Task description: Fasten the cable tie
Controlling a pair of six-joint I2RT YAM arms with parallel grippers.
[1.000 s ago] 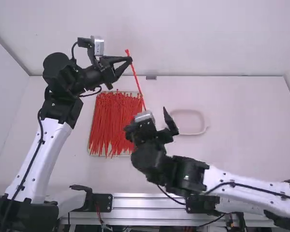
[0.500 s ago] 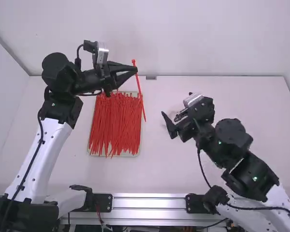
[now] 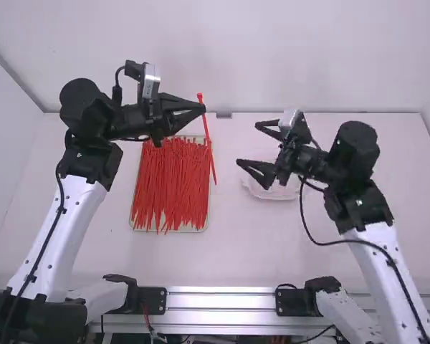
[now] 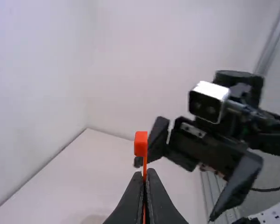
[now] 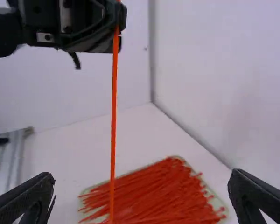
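The red cable tie [image 3: 206, 136] hangs in the air over the far right corner of the pile of spare red ties [image 3: 170, 183]. It is pinched just below its square head [image 4: 140, 143] by the left gripper [image 3: 201, 109], whose fingers [image 4: 151, 186] are pressed together on the strap. Its long axis runs close to vertical, with the head up. The free tail drops towards the pile and looks clear of it, though whether the tip touches cannot be told.

The right gripper [image 3: 252, 147] sits just to the right of the strap and apart from it. Its fingers [image 5: 259, 193] are spread wide and hold nothing. In the right wrist view the strap [image 5: 114, 116] runs straight down through the gap between them, so the tie lies dead ahead of that gripper.

The tie is not yet looped. The next move probably falls to the right arm, which is nearer the loose end: advance, close on the lower strap, then bend the tail up to the head. The pile rests on a flat tray [image 3: 205, 226] on the white surface [image 3: 387, 158].
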